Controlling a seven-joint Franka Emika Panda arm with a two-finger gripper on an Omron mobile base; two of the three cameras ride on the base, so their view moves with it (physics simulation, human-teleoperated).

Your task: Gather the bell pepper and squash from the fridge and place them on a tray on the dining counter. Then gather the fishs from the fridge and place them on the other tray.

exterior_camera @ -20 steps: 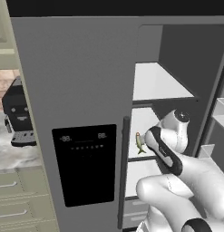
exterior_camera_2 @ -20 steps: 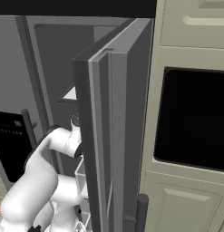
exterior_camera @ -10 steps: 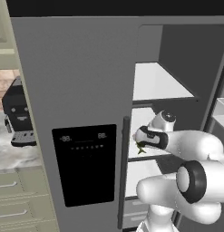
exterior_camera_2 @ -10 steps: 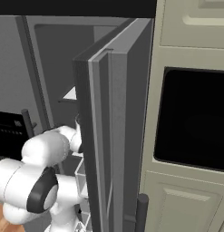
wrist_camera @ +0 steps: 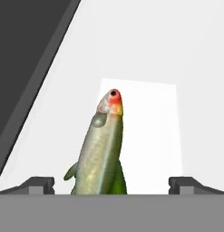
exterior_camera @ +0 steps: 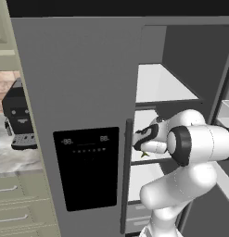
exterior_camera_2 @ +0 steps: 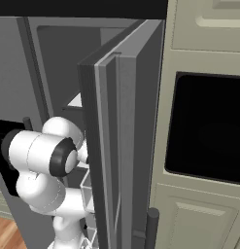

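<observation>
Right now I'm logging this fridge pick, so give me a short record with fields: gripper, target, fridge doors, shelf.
gripper: open, fingertips on either side of the fish, not closed on it
target: silvery-green fish with a red head, lying on a white shelf
fridge doors: right door swung open, left door with the black panel shut
shelf: white shelf above the arm, nothing seen on it

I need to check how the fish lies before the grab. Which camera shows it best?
The hand view: the silvery-green fish lies lengthwise on the white shelf, reddish head away, between the open gripper's fingertips. In the left base view a small greenish bit peeks out under the hand inside the fridge. In the right base view the open door hides it.
</observation>
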